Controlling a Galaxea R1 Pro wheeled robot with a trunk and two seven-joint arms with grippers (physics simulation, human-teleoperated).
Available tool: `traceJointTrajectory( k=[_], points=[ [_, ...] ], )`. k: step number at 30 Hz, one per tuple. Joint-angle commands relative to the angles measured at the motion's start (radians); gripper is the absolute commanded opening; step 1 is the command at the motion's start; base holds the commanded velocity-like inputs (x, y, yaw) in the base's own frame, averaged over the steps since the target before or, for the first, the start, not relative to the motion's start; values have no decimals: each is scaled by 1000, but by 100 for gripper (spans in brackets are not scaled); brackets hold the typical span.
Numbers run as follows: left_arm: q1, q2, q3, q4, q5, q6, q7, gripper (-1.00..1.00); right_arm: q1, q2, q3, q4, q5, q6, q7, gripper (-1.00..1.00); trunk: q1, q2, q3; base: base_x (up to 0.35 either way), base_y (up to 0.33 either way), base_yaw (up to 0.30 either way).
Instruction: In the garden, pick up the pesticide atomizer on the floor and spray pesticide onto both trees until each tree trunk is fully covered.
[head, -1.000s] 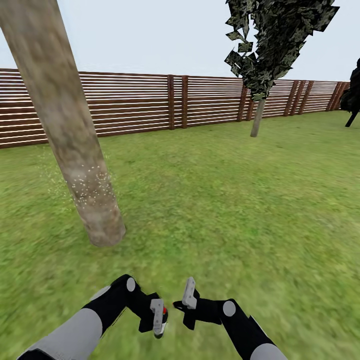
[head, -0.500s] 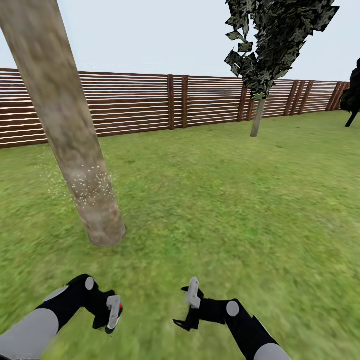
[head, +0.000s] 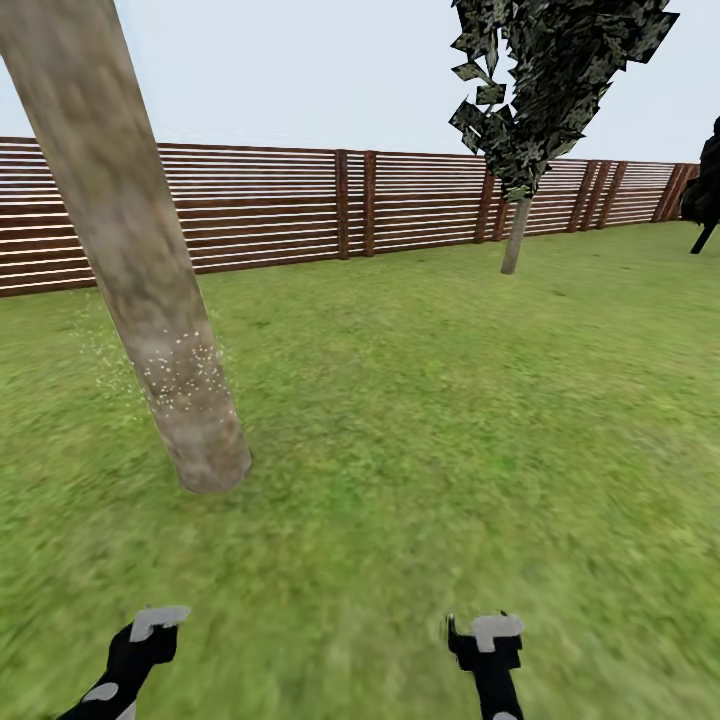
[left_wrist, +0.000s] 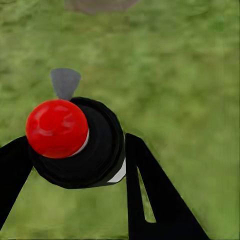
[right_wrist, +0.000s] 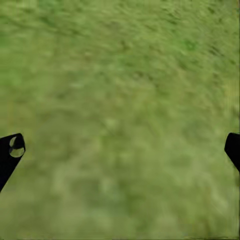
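On the green grass lawn (head: 420, 420):
left gripper (left_wrist: 70, 165): clamping the whitish pesticide atomizer with black top and red spot (left_wrist: 75, 142); bottle body hiding behind its cap
right gripper (right_wrist: 120, 145): spreading wide, holding nothing
thick pale mottled tree trunk (head: 140, 270): crown cut off, white specks clinging low
brown slat wooden fence (head: 350, 205): running behind

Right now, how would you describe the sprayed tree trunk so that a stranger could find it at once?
Start from the brown slatted fence across the back of the lawn. In front of it, at the left, stands a thick pale grey-brown tree trunk, leaning. Unlike the thin-stemmed dark tree at the right, it is wide and carries pale specks near its base.
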Motion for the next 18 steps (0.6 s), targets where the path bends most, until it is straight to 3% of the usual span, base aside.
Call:
traceJointTrajectory(
  k=[1, 6, 10, 18],
  points=[
    [27, -4, -5, 4, 29, -8, 26, -100, 5, 0, 1, 13, -14, -23, -18, 100, 0, 0, 0, 0, 0, 0],
    [55, -3, -4, 54, 51, -16, 45, -100, 11, 1, 1, 73, -20, -36, -26, 100, 0, 0, 0, 0, 0, 0],
    [75, -1, -4, 66, 48, -20, 45, -100, 104, 1, 0, 120, -21, -34, -26, 100, 0, 0, 0, 0, 0, 0],
    [77, -7, -5, 68, 50, -19, 45, -100, 114, 0, 0, 120, -21, -34, -26, 100, 0, 0, 0, 0, 0, 0]
  ],
)
